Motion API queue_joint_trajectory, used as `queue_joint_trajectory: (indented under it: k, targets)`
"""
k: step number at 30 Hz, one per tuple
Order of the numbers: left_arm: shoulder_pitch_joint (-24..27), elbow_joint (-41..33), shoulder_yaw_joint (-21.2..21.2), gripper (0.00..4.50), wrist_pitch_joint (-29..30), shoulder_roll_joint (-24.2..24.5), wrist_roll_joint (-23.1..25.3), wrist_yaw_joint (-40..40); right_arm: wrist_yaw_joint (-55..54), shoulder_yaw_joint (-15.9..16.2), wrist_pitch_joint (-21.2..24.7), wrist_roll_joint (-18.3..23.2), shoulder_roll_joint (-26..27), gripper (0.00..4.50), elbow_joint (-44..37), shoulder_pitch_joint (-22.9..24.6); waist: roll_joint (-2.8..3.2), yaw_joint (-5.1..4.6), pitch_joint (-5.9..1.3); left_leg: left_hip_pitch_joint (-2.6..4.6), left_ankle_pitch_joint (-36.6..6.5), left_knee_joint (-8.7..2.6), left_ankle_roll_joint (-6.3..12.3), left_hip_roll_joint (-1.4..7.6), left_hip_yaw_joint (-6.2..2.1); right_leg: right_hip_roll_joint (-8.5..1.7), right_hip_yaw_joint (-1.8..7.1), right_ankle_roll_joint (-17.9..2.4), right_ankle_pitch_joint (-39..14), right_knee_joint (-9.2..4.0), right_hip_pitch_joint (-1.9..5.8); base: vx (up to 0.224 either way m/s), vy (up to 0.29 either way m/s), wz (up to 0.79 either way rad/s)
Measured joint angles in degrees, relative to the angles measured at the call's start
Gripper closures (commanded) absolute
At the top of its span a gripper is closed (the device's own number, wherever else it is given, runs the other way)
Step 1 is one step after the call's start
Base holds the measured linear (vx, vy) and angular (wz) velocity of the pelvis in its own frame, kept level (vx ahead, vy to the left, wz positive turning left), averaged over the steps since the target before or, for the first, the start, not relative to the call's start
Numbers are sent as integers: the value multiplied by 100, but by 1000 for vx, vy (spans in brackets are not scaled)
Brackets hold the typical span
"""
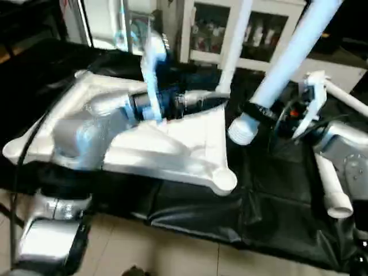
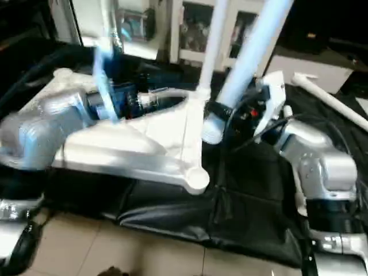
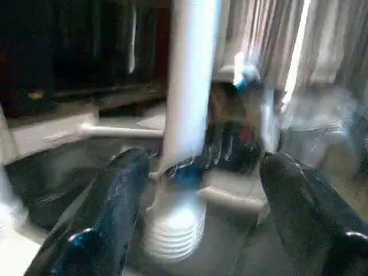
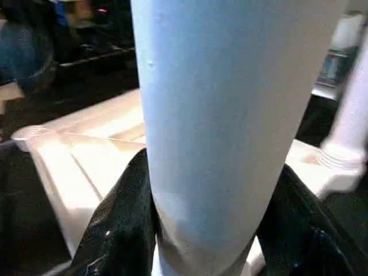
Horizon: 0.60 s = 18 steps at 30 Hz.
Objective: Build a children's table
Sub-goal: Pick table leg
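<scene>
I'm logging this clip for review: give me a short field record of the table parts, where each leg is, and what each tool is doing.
tabletop: white plastic rectangular tabletop, underside up on the black cover
fitted leg: white tapered tube leg upright in the far corner socket
held leg: second white tube leg, tilted, ribbed end just off the tabletop's edge
loose legs: two more white tube legs, one beside the right arm, one behind it
right tool: shut on the held leg
left tool: open, holding nothing

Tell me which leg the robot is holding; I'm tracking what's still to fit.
The tilted leg, clamped near its ribbed end by the right gripper. Another leg stands upright at the tabletop; two lie on the black cover.
</scene>
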Motion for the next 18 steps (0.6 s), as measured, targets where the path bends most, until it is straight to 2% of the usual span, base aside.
queue_joint_trajectory:
  k: [2, 5, 6, 10, 12, 16, 18]
  targets:
    - [224, 407, -594, 96, -712, 224, 714, -200, -72, 19, -27, -53, 59, 267, -16, 131, 8, -27, 1, -6, 0, -5, -1, -4, -1, -1, 2, 4, -2, -2, -5, 0, 0, 0]
    - [464, 1061, -1087, 96, -1496, 175, 1299, -436, -157, 130, -27, -80, 177, 267, -62, 284, 7, -61, 2, -8, 1, -6, -2, -5, -1, -1, 4, 5, -2, -2, -6, 0, 0, 0]
    - [522, 1311, -1207, 125, -1758, 108, 1458, -532, -181, 200, -27, -81, 250, 267, -96, 319, 5, -83, 3, -11, 1, -6, -3, -4, -1, -1, 3, 4, -2, -2, -10, 0, 0, 0]
    - [527, 1919, -1310, 140, -2446, -12, 1698, -883, -314, 382, -29, -207, 362, 267, -279, 427, 6, -108, 3, -9, 1, -11, -3, -4, -2, -1, 3, 4, -2, -2, -10, 0, 0, 0]
    - [500, 2145, -1336, 172, -2714, -5, 1719, -989, -353, 388, -35, -264, 361, 267, -304, 476, 6, -111, 3, -7, 1, -13, -3, -4, -1, -1, 3, 4, -3, -2, -11, 0, 0, 0]
    - [381, 2590, -1360, 194, -3129, -61, 1800, -1200, -353, 417, -35, -271, 364, 267, -442, 608, 8, -111, 4, -6, 1, -16, -3, -4, -1, -1, 4, 4, -3, -3, -11, 0, 0, 0]
    - [370, 2768, -1359, 225, -3252, -87, 1869, -1314, -353, 442, -35, -270, 364, 267, -474, 608, 8, -111, 5, -6, 1, -17, -3, -4, 0, -1, 4, 4, -3, -3, -11, 0, 0, 0]
